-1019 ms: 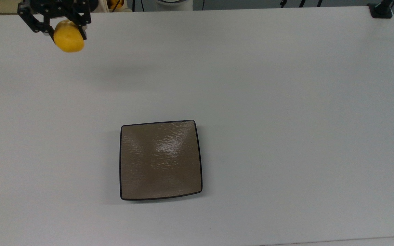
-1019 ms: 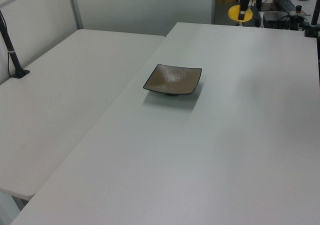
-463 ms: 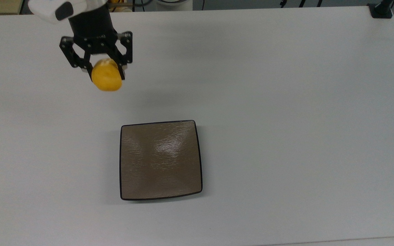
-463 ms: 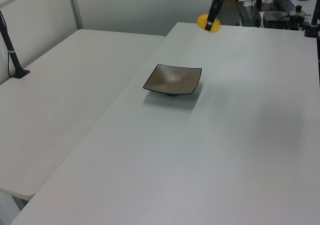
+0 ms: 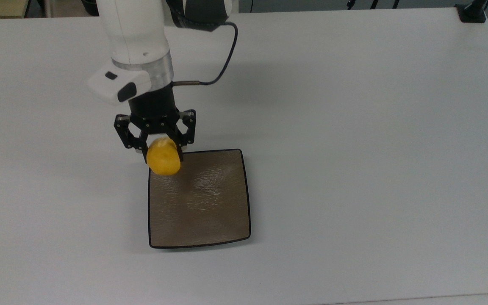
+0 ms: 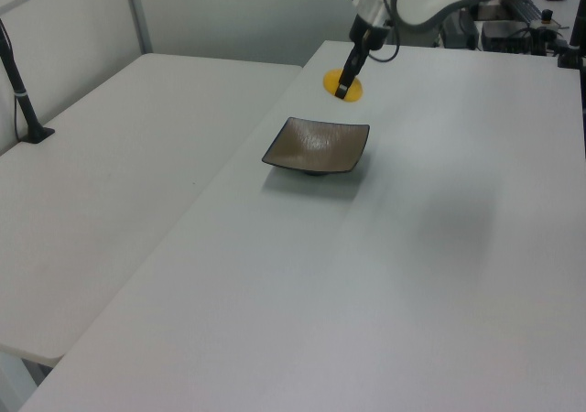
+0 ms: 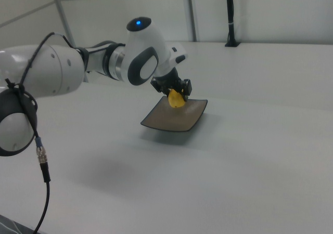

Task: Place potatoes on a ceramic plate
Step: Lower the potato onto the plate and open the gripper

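The yellow-orange potato [image 5: 164, 157] hangs in the air between the black fingers of my gripper [image 5: 162, 149], which is shut on it. It hovers over the upper-left corner of the square taupe-brown plate [image 5: 210, 207] in the top view. The plate lies flat on the white table with nothing on it. In the left view the potato [image 6: 343, 85] is just beyond the plate's [image 6: 316, 146] far edge, held by the gripper [image 6: 344, 86]. In the right view the potato [image 7: 176, 99] hangs above the plate [image 7: 174, 118] under the gripper [image 7: 175, 92].
The white arm [image 5: 136, 46] reaches in from the top view's upper left, with a black cable [image 5: 223, 59] looping beside it. A black post base [image 5: 472, 12] stands at the table's far right corner. White table [image 5: 375, 148] surrounds the plate on all sides.
The gripper has carried the potato from the table's far left corner in the top view down and rightward to the plate's upper-left corner. The plate has stayed put.
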Motion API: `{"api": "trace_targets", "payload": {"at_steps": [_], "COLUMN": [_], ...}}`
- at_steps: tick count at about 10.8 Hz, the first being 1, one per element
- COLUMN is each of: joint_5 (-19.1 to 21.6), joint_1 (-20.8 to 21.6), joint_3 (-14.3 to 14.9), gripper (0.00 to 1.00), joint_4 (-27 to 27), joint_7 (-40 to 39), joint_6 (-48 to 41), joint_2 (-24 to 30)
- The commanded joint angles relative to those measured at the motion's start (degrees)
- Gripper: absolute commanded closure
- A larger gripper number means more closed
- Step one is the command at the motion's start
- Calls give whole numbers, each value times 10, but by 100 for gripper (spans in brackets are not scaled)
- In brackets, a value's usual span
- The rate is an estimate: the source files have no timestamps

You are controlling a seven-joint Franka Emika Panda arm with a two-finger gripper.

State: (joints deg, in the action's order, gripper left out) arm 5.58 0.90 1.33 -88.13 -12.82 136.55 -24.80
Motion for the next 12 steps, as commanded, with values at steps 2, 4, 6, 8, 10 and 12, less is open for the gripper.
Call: {"api": "trace_targets", "payload": {"at_steps": [2,4,6,8,10,12], "joint_5": [40,43,48,46,42,38], "joint_1": [19,26,30,31,31,31], "joint_3": [3,2,2,2,-1,-5], "gripper": [85,84,66,45,10,0], "joint_4": [-6,-6,-6,-8,-12,-12], "joint_7": [8,9,27,47,47,47], "joint_6": [95,124,155,164,164,164], "joint_2": [-53,-79,-96,-102,-106,-105]}}
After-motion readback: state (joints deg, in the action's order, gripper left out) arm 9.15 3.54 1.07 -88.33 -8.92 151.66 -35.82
